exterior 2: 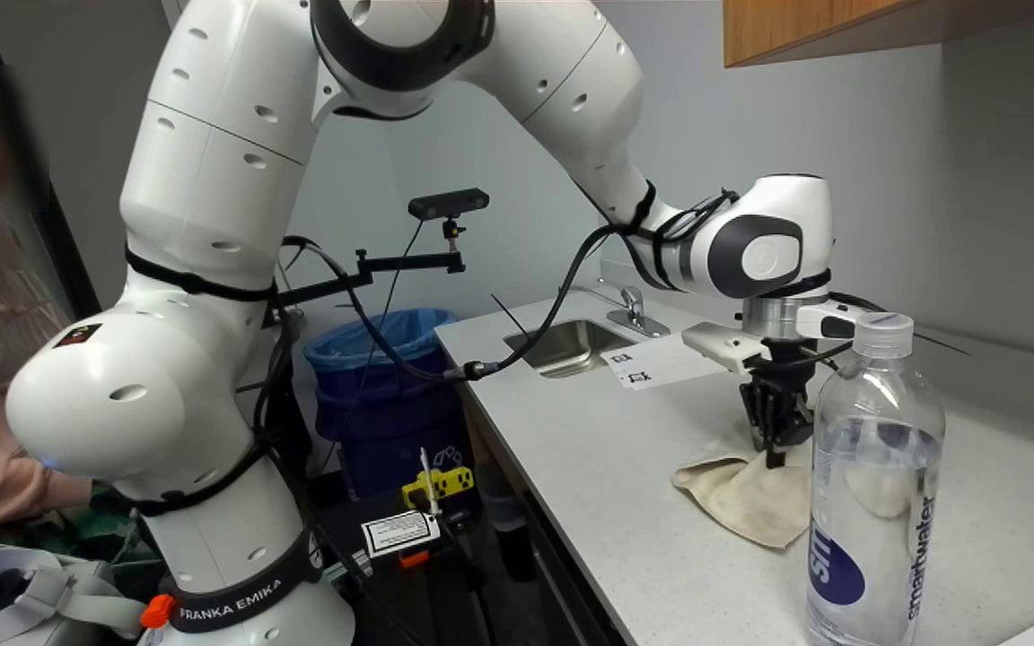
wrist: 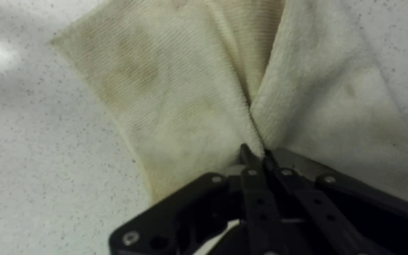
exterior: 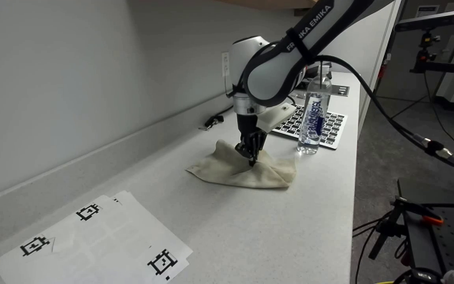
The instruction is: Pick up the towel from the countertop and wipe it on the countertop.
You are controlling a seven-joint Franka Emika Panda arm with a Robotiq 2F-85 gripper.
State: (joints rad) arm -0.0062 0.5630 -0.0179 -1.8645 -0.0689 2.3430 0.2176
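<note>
The cream towel lies rumpled on the pale countertop and shows in both exterior views [exterior: 246,178] [exterior 2: 741,498]. The countertop [exterior: 227,217] also shows in an exterior view [exterior 2: 607,449] and in the wrist view [wrist: 66,152]. My gripper [exterior: 252,159] points down at the middle of the towel, also in an exterior view [exterior 2: 775,456]. In the wrist view the gripper's fingertips [wrist: 255,152] are close together with a fold of the towel [wrist: 179,99] pinched between them. The towel's edges spread out flat on the countertop around the gripper.
A water bottle [exterior: 311,122] stands upright close to the towel, also in an exterior view [exterior 2: 876,529]. Behind it lies a checkered board [exterior: 334,128]. Keys [exterior: 212,121] lie near the backsplash. White marker sheets [exterior: 108,240] and a sink [exterior 2: 566,348] are farther along. A cabinet [exterior 2: 840,31] hangs above.
</note>
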